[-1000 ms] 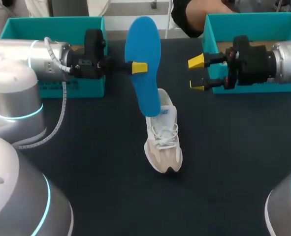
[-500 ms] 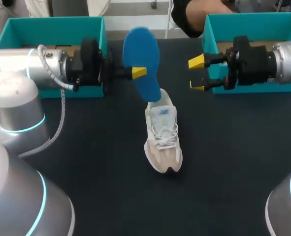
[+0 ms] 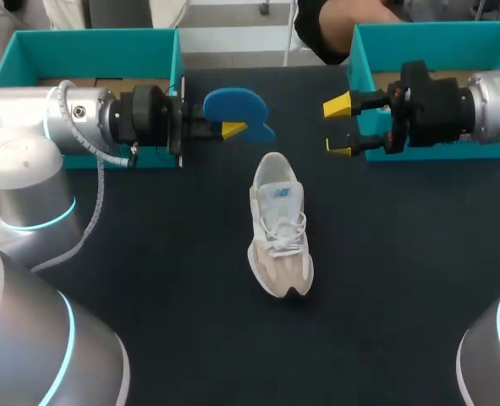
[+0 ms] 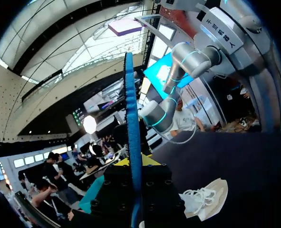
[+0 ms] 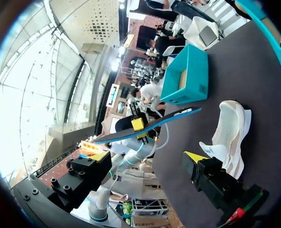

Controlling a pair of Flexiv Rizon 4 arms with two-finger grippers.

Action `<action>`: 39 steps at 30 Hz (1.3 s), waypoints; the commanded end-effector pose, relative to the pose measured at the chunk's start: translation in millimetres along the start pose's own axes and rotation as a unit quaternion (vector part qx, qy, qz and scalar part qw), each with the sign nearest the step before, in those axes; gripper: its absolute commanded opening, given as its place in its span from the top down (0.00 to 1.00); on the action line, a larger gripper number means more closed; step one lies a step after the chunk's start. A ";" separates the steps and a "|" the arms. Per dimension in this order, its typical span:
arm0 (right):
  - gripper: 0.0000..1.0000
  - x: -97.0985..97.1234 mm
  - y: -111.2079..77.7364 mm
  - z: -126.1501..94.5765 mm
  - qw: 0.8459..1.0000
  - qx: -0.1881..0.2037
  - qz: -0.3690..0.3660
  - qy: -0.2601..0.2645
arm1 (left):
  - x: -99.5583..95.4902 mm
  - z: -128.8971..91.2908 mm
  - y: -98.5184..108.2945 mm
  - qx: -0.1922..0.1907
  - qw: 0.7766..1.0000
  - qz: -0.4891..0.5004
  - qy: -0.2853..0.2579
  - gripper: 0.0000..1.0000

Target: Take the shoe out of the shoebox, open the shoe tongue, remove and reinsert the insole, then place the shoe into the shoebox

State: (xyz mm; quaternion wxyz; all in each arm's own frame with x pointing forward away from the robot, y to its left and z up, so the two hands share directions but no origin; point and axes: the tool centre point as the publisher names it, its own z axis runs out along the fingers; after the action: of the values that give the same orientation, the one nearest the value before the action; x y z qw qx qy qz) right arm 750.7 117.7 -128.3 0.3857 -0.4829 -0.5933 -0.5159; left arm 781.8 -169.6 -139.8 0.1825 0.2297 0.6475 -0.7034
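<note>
A white and beige shoe (image 3: 279,224) stands on the dark table mat, toe toward the near edge, laces tied. My left gripper (image 3: 233,130) is shut on a blue insole (image 3: 233,106), which it holds roughly upright in the air behind the shoe's heel and clear of it. In the left wrist view the insole (image 4: 132,123) shows edge-on between the fingers, with the shoe (image 4: 206,198) below and to one side. My right gripper (image 3: 337,128) hangs open and empty to the right of the insole. From its wrist I see the insole (image 5: 152,124) and the shoe (image 5: 231,130).
A teal shoebox (image 3: 89,42) stands at the back left behind my left arm. A second teal box (image 3: 436,35) stands at the back right behind my right arm. The left box (image 5: 188,76) also shows in the right wrist view.
My left wrist has rotated, turning the insole from roughly flat with its tip at the shoe's heel to roughly upright in the air. The right arm and the shoe have stayed still.
</note>
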 end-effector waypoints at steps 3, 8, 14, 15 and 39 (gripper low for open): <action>0.00 -0.5 0.4 2.0 1.000 -0.001 0.000 0.000 | -6.2 1.7 16.5 -0.040 0.928 0.369 0.016 1.00; 0.00 -0.5 0.4 2.0 1.000 -0.001 0.000 0.000 | -11.5 1.3 18.2 -0.070 0.905 0.418 0.023 1.00; 0.00 -0.5 0.4 2.0 1.000 -0.001 0.000 0.000 | -17.9 4.3 18.4 -0.084 0.892 0.444 0.020 1.00; 0.00 -0.5 0.4 2.0 1.000 -0.001 0.000 0.000 | -18.2 5.4 17.9 -0.085 0.892 0.445 0.010 1.00; 0.00 -0.2 1.2 2.6 1.000 -0.002 0.000 0.002 | -18.7 11.3 24.3 -0.081 0.881 0.466 0.008 1.00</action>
State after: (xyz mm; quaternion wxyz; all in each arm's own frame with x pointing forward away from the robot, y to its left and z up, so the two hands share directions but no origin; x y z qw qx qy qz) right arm 750.7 117.7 -128.1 0.3858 -0.4825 -0.5929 -0.5166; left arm 804.7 -178.6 -146.4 0.4992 0.4987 0.5256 -0.4752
